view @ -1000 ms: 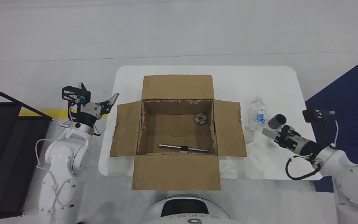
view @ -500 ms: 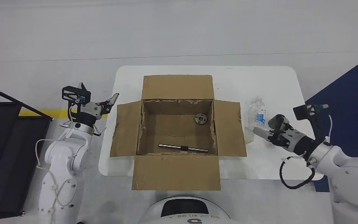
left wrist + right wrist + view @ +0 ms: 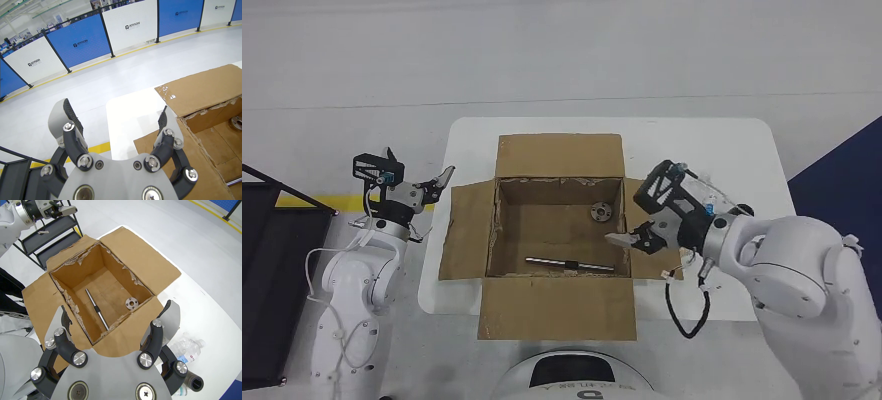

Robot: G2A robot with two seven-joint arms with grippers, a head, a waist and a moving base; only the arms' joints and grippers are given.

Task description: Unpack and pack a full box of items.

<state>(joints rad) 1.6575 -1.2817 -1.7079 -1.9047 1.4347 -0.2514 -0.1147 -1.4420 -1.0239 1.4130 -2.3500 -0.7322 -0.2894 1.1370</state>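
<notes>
Top view: an open cardboard box (image 3: 560,155) sits in the middle of a white table (image 3: 722,150), all four flaps folded outward. On the box floor lie a thin metal rod (image 3: 567,263) along the near wall and a round metal flange (image 3: 600,211) with small bolt holes toward the far right corner, the two well apart. The right gripper (image 3: 627,220) hangs over the box's right flap at the edge of the opening, its fingers (image 3: 63,313) spread wide and holding nothing. In the right wrist view, a clear plastic bottle (image 3: 186,349) lies on its side on the table just beside that flap, with a black cylinder (image 3: 194,381) near it. The left gripper (image 3: 115,106) is held off the table's left edge, beside the left flap, its fingers (image 3: 72,115) also wide apart and empty. A black metal rack (image 3: 272,260) stands on the floor to the left of the table.
</notes>
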